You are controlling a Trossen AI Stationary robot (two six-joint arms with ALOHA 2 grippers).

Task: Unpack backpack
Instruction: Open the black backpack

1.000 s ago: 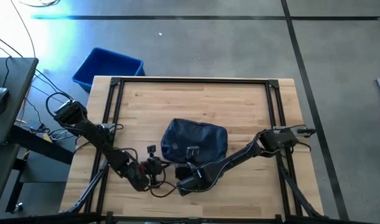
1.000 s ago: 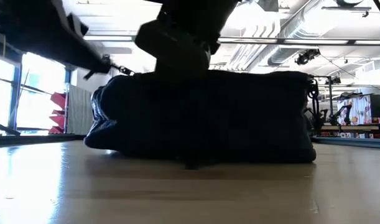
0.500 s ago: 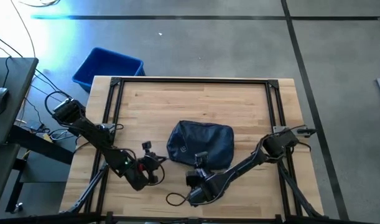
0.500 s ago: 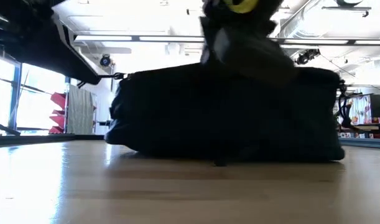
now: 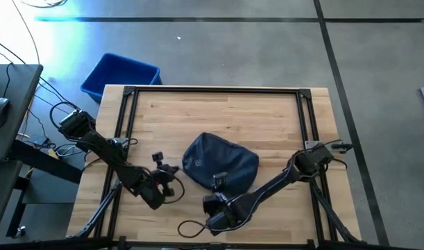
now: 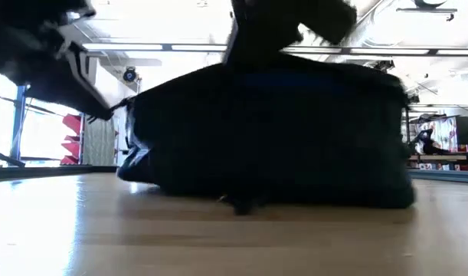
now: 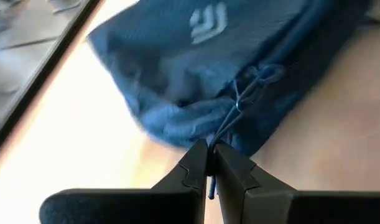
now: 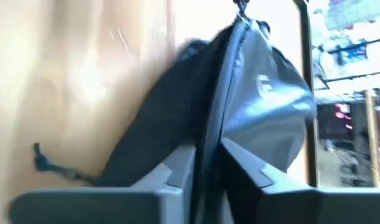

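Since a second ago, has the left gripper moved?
Yes. The left gripper, fingers shut on the backpack's cord, drew back toward the table's left frame rail.

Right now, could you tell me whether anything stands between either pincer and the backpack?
Nothing visible does. The left pincer is shut on a thin cord running to the backpack. The right pincer has the backpack's edge between its fingers. On the table only a loose cord lies nearby, off to the side.

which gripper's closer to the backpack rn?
Right. The right gripper is at the backpack, fabric between its fingers. The left gripper sits just off its side, pinching a thin cord.
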